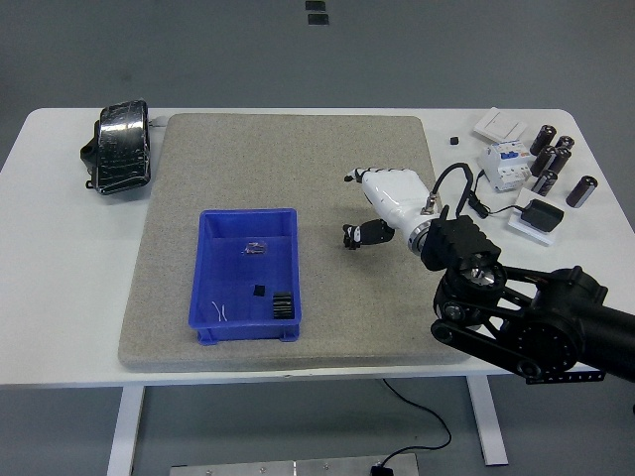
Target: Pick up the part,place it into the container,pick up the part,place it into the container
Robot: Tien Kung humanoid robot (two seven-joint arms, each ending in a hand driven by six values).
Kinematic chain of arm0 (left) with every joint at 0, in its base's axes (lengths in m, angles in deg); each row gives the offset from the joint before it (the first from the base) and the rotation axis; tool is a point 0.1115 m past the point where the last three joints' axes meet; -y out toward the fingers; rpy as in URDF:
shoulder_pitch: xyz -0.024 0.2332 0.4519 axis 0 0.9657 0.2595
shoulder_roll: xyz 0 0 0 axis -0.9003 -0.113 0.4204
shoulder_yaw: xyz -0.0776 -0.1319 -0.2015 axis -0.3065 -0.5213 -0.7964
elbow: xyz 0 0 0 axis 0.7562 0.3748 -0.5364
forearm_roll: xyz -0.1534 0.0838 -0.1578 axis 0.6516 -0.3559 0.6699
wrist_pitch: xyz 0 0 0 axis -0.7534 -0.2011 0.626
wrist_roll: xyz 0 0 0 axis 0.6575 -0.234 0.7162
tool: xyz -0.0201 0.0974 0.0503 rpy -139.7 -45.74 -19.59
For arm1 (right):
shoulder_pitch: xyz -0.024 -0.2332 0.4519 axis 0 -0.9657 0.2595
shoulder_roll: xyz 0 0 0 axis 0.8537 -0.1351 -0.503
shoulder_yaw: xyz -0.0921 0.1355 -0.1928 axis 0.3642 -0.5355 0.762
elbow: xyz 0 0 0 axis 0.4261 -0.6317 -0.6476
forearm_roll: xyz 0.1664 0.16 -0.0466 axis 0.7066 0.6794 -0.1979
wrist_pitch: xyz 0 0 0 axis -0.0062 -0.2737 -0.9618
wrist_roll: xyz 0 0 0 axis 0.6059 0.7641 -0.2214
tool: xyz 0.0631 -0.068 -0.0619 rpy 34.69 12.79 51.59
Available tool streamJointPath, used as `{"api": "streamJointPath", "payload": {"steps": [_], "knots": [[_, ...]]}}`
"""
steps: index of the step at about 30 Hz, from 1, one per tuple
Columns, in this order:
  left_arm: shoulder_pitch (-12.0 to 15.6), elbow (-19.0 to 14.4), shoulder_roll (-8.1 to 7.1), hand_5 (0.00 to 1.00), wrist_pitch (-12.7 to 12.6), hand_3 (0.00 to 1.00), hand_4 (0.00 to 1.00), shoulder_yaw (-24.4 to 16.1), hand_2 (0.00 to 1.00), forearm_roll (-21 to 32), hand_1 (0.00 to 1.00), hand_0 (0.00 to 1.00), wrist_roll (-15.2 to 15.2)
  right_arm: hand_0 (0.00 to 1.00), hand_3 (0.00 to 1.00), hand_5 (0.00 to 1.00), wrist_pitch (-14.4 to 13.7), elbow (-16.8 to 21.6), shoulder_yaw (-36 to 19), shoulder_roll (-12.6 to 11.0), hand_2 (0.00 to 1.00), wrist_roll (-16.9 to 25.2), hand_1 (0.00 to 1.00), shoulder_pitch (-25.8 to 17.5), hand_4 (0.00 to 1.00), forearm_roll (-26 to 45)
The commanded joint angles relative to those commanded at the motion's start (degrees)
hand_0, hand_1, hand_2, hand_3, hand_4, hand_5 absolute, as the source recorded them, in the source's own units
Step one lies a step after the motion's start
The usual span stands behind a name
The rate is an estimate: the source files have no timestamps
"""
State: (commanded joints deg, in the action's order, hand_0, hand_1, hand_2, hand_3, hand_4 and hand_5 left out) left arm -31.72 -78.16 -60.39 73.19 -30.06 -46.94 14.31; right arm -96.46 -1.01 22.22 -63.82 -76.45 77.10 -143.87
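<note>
White surface (60,258), grey mat (298,159) on it. My right hand (382,203) is over the mat, fingers (369,233) curling onto a small black gear (350,236); whether they grip it I cannot tell. Blue bin (203,268), well to their left, holds parts. Next: secure, lift, carry left.

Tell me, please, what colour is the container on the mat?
The container is blue, plainly seen in the head view, the only view given.
</note>
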Motion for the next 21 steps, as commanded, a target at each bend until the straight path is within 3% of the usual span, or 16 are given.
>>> {"api": "streamJointPath", "payload": {"steps": [14,15,20,21], "knots": [[-0.01,-0.13,-0.06,0.642,-0.05,0.53,0.618,0.06,0.602,-0.1,0.652,0.648,0.23,0.576,0.777,0.257,-1.75,-5.82,6.33,2.74,0.764,2.45,0.692,2.51,0.738,2.67],[-0.03,-0.14,-0.08,0.64,-0.05,0.53,0.618,0.08,0.602,-0.08,0.652,0.647,0.22,0.525,0.714,0.266,-2.0,-6.26,6.75,2.96,0.717,2.69,0.649,2.6,0.722,2.99],[-0.07,-0.18,-0.13,0.64,-0.08,0.53,0.618,0.07,0.602,-0.12,0.652,0.647,0.26,0.525,0.714,0.266,-2.75,-8.18,8.16,3.56,0.717,3.58,0.649,2.71,0.722,4.33],[-0.06,-0.19,-0.13,0.638,-0.09,0.53,0.617,0.07,0.603,-0.12,0.651,0.647,0.28,0.486,0.701,0.264,-2.89,-8.59,8.38,3.65,0.685,3.76,0.63,2.71,0.71,4.6]]}}
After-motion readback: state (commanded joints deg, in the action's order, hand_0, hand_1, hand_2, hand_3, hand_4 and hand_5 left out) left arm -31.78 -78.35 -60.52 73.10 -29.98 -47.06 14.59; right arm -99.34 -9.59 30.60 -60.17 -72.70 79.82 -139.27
